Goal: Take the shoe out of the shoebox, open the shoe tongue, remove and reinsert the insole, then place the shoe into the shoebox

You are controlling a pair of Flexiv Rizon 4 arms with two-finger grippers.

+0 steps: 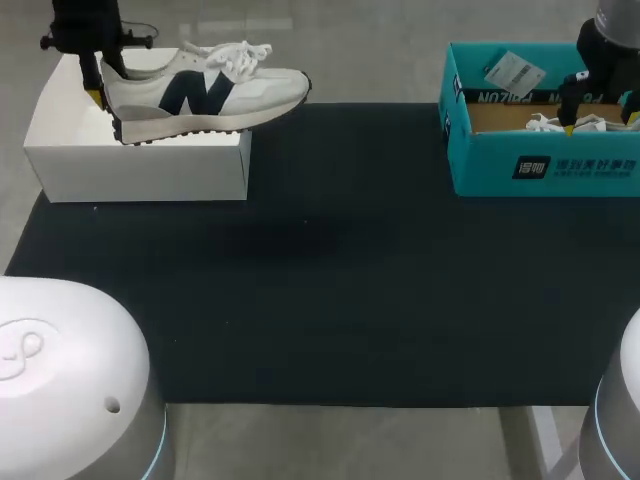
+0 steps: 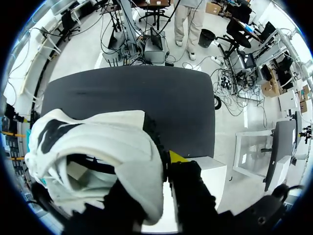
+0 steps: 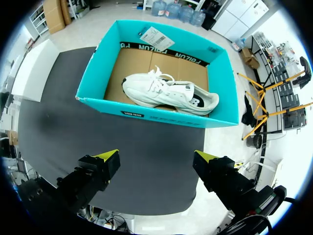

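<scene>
Since the left gripper (image 1: 103, 95) has the white shoe (image 1: 205, 95) by its heel, the coming move hangs on how that shoe is held over the white shoebox (image 1: 140, 165) at the desk's (image 1: 330, 260) far left corner. Its long axis runs along the desk's far edge. The heel is at the outer, left end where the gripper is, and the toe points toward the middle and juts past the box's right wall. The shoe is held in the air above the box rather than resting on it. The grip looks closed on the heel: in the left wrist view one yellow fingertip (image 2: 177, 156) lies against the outside of the heel, and the other finger goes out of sight on the collar's inner side. I judge that either direction calls for a move along the shoe's length. Out onto the open desk means carrying it toe-first toward the middle, while down onto the box's closed top means shifting it heel-ward first so the toe no longer juts past the right wall. The right gripper (image 1: 600, 122) is well apart at the far right corner, above the teal shoebox (image 1: 540, 170). Its fingers are spread wide with nothing between them, and a second white shoe (image 3: 168, 93) lies in the box ahead of it. The left arm is plainly the nearer.
</scene>
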